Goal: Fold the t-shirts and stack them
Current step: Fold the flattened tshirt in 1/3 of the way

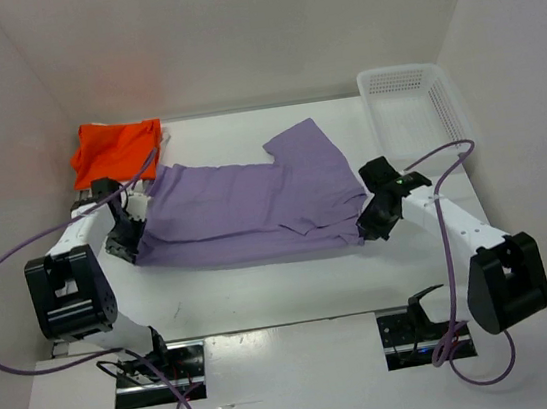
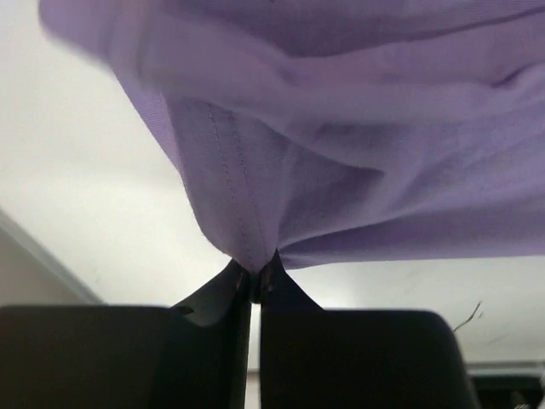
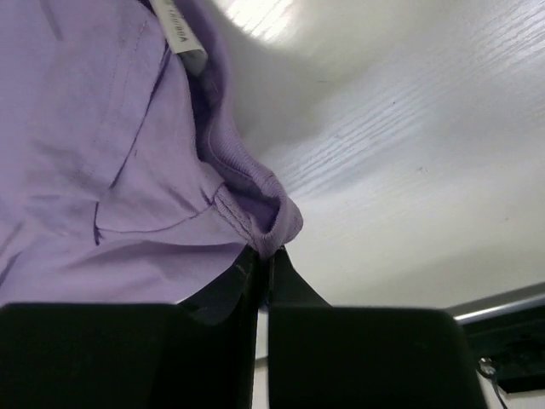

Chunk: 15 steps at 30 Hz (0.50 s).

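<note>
The purple shirt (image 1: 253, 202) lies mid-worktop with the left hand (image 2: 255, 274) and right hand (image 3: 266, 253) each clamped on an end of its near edge, so they should lift together, cloth taut, folding toward the far edge.

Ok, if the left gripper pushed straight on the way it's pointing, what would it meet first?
The lavender t-shirt: the left gripper is already shut on its hem, and the cloth bunches right ahead of the fingertips. Past it I see only white table, though depth is unclear.
</note>
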Tool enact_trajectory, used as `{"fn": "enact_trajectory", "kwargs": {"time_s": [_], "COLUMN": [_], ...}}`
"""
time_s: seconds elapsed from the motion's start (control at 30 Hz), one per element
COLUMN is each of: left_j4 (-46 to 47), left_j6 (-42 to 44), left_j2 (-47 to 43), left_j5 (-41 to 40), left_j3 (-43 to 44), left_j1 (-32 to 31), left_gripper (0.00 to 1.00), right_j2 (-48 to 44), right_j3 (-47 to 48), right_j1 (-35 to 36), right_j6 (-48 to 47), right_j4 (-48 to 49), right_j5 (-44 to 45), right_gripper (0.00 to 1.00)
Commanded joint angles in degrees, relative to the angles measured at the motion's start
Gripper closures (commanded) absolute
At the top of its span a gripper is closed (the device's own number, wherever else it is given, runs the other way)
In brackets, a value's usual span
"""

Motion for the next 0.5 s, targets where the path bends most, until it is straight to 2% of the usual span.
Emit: {"fn": "enact_trajectory", "kwargs": {"time_s": [0.0,0.03,0.07,0.1,0.17,0.23,0.33,0.47], "left_j4": [-6.1,-6.9,-6.9,-7.9,-10.2,-12.6,-14.8,-15.5], "left_j6": [3.8,4.3,4.3,4.3,4.3,4.8,6.4,7.3], "left_j2": [-3.0,-3.6,-4.2,-4.9,-6.0,-8.5,-11.5,-10.8], "left_j5": [-7.5,-8.9,-9.5,-10.6,-11.6,-13.3,-14.2,-12.7], "left_j3": [-1.8,-2.5,-3.8,-3.9,-4.5,-3.2,1.8,6.4], "left_j1": [0.4,0.4,0.4,0.4,0.4,1.0,1.0,0.4], "left_gripper": [0.95,0.88,0.74,0.54,0.40,0.29,0.18,0.14], "right_j2": [-1.7,-1.1,-1.0,-0.5,0.0,0.0,-1.3,0.1], "right_j3": [4.5,4.5,5.1,5.6,6.1,7.6,11.6,11.6], "right_j1": [-0.5,-0.5,-0.5,-0.5,-0.5,-0.5,-0.5,-0.5], "right_j6": [-4.8,-5.4,-5.4,-5.9,-6.6,-7.1,-9.5,-12.2], "right_j4": [-10.5,-10.5,-11.3,-12.0,-12.7,-15.2,-20.2,-22.2], "right_j5": [2.6,2.6,2.6,2.6,2.6,4.3,8.7,8.1], "right_gripper": [1.00,1.00,1.00,1.00,1.00,1.00,1.00,0.95]}}
